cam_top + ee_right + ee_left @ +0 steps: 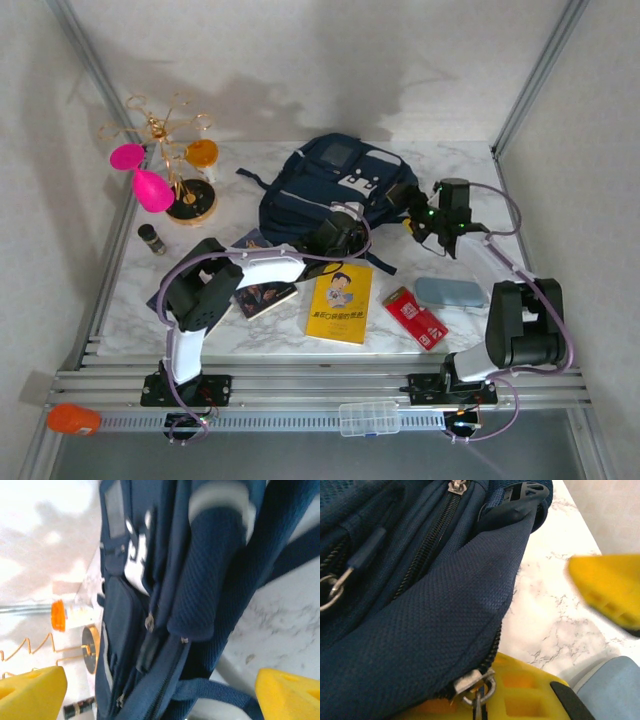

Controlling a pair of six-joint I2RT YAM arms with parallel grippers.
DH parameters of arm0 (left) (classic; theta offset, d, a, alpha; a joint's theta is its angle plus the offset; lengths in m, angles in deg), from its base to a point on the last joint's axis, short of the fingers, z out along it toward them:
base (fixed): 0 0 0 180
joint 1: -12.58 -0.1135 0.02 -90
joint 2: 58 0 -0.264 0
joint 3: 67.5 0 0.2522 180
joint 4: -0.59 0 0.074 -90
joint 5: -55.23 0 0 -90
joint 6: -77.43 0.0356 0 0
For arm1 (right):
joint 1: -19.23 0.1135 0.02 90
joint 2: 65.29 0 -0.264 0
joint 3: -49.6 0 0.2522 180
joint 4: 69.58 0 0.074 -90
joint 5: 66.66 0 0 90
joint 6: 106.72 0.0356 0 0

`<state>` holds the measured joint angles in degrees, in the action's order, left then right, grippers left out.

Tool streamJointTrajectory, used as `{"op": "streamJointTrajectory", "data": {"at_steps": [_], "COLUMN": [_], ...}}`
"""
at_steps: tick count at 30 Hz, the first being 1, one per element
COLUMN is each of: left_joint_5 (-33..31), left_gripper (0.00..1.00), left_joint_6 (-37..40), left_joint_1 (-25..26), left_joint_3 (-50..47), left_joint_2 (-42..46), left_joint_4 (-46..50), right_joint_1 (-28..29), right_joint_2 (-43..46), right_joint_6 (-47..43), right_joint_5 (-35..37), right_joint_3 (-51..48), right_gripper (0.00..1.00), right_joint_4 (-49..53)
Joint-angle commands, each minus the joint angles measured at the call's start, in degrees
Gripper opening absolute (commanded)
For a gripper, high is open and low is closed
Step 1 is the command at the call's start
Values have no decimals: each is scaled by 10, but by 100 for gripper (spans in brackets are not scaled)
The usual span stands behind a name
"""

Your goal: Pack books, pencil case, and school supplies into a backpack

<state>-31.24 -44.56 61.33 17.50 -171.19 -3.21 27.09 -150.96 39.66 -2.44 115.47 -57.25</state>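
Far back on the marble desk (130, 300), left gripper (335, 238) clenched on the zip edge of the large dark navy fabric backpack (320, 185); right gripper (440, 228), released, should likely take the opposite edge.

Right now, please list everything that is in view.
backpack: one, navy, back centre
yellow book: one, yellow, front centre
dark books: at least two, dark, left of yellow book
case: one, grey-blue, front right
box: one, red, by case
stand: one, gold and pink, back left
jar: one, orange lid, by stand
bottle: one, dark, left
organiser: one, clear, near rail
orange thing: one, orange, near-left corner
left gripper: one, black, shut on backpack
right gripper: one, black, open by backpack
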Motion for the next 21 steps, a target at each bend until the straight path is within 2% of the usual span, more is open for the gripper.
{"op": "streamJointTrajectory", "data": {"at_steps": [1, 5, 7, 11, 13, 15, 17, 21], "left_joint_5": [18, 24, 31, 50, 56, 66, 81, 107], "left_gripper": [0, 0, 0, 0, 0, 0, 0, 0], "left_joint_6": [3, 3, 5, 6, 3, -1, 10, 28], "left_joint_1": [8, 9, 9, 10, 10, 10, 9, -5], "left_joint_3": [53, 75, 88, 128, 145, 138, 121, 31], "left_joint_2": [-7, -20, -28, -48, -50, -41, -22, 40], "left_joint_4": [-29, -23, -20, 2, 23, 39, 65, 90], "right_joint_1": [28, 26, 24, 10, -5, -20, -37, -86], "right_joint_2": [-44, -87, -106, -136, -142, -146, -145, -160], "right_joint_6": [80, 127, 133, 118, 98, 70, 33, -21], "right_joint_5": [-35, -21, -23, -28, -37, -46, -49, -81], "right_joint_3": [12, 10, 15, 54, 72, 93, 113, 160], "right_gripper": [96, 83, 72, 40, 20, 9, 2, 0], "right_joint_4": [-76, -138, -172, -169, -159, -133, -101, -46]}}
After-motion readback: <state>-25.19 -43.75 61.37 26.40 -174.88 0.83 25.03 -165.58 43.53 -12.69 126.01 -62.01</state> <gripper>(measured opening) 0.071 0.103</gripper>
